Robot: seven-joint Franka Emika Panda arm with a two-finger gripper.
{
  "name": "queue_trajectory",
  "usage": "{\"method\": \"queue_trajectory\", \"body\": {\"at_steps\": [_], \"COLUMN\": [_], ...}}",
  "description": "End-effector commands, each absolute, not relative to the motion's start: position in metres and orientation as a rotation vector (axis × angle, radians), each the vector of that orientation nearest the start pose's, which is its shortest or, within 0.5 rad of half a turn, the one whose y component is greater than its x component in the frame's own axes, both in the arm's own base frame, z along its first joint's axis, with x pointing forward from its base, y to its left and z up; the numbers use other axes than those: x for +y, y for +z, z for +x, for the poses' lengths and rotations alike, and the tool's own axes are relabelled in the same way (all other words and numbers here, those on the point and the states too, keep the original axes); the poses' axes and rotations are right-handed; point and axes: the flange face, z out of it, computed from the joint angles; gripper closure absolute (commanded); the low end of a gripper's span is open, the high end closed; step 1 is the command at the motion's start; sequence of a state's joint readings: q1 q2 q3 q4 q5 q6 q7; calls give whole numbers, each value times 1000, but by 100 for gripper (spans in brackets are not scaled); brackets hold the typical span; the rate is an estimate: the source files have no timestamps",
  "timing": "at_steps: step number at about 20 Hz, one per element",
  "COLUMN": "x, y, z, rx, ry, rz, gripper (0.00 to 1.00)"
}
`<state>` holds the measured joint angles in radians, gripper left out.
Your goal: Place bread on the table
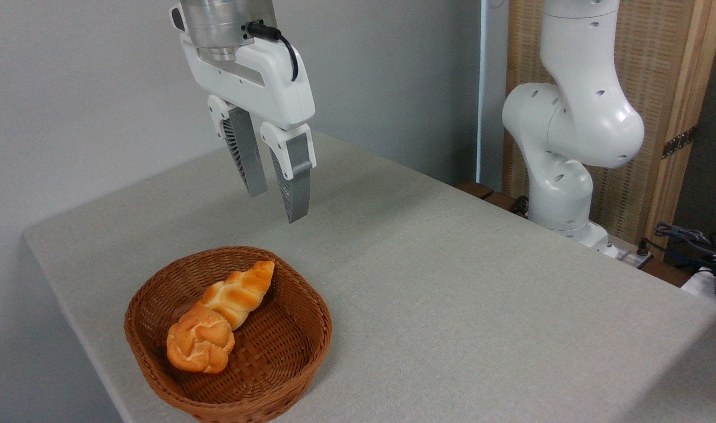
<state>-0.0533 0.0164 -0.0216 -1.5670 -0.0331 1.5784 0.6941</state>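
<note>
Golden-orange and glossy, the bread point(200, 346), a small knotted bun, lies inside a brown wicker basket point(275, 385) at the lower left of the frame, resting on the basket's woven floor toward its left wall. A longer braided loaf point(241, 292) lies just behind it, tapering toward the basket's far rim; the two touch where the bun overlaps the loaf's near end. The basket stands on the worktop point(452, 305), a broad surface draped in plain grey-beige cloth that fills most of the lower frame, and sits near its left edge.

In the upper left of the frame the claw point(275, 204) hangs in the air, well above the basket and a little behind it, its white housing angled and its two ribbed grey fingers point(293, 188) pointing down. The fingers are spread wide, with a broad gap between them, and they grip nothing. A black cable point(284, 44) loops from the metal wrist over the top of the housing.

At the upper right, the arm's white jointed base point(569, 147) rises from beyond the worktop's far edge, in front of a wooden-framed woven panel point(658, 88). A tangle of dark cables point(693, 241) shows at the right edge. A pale grey wall point(70, 88) fills the background on the left.
</note>
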Motion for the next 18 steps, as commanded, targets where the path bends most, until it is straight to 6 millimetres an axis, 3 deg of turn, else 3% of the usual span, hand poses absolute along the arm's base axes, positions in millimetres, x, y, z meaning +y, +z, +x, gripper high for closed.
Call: {"method": "queue_trajectory", "body": {"at_steps": [1,5,8,14,18], "x": [-43,-43,-44,-51,-53], "y": [616,618,621,595,560], "z": [555,557,568,590,609], "rx": [1167,1166,1155,1249,1229], "ry": [28,-6,-146,-366,-482], "rz": [-2944,-2937,-2907,-2792,-2765], "gripper": [0,0,0,0,0]}}
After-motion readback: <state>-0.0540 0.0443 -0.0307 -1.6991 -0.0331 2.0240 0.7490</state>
